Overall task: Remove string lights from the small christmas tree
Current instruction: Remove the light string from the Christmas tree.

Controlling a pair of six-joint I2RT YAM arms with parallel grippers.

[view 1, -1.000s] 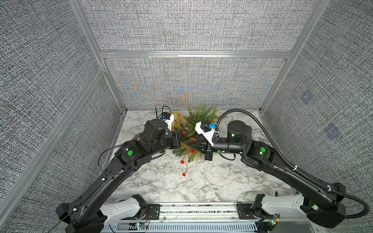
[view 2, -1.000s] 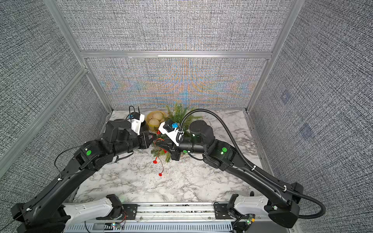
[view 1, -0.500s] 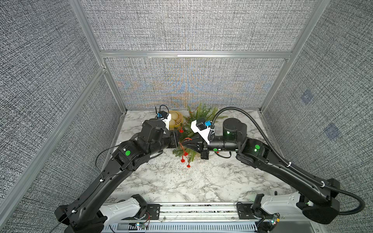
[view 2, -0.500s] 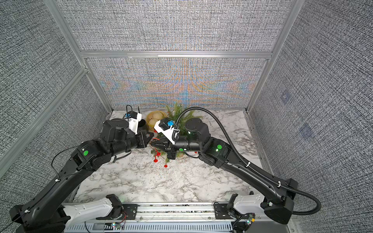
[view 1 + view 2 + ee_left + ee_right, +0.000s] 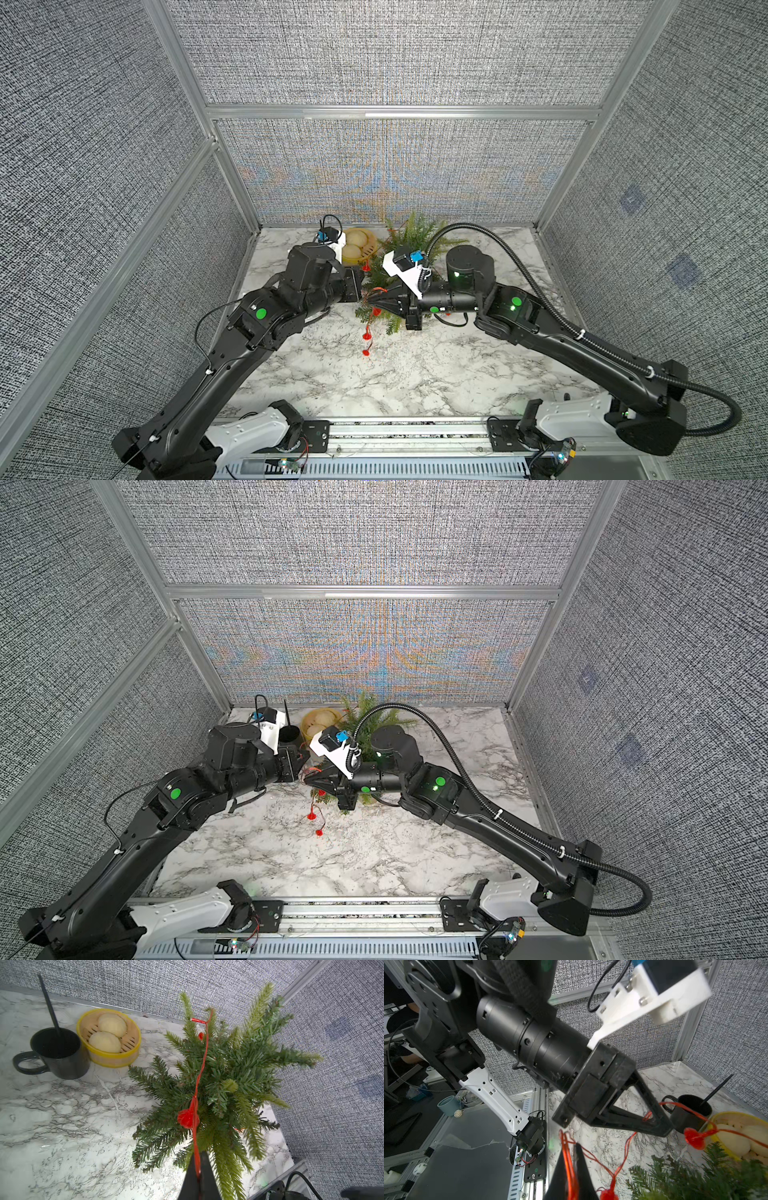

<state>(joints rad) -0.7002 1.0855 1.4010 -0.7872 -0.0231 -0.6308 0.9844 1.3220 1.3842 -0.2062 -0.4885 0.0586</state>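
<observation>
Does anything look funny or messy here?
Yes. The string lights hang half off the small christmas tree: some red bulbs dangle toward the table, while the rest drape across its branches.

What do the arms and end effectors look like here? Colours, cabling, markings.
Both arms are black with white base links and a round green dot near the elbow. Left arm has a thin loose black cable; right arm carries a corrugated black conduit. Each wrist has a white camera bracket. Left end effector and right end effector: black, tapered triangular fingers.
</observation>
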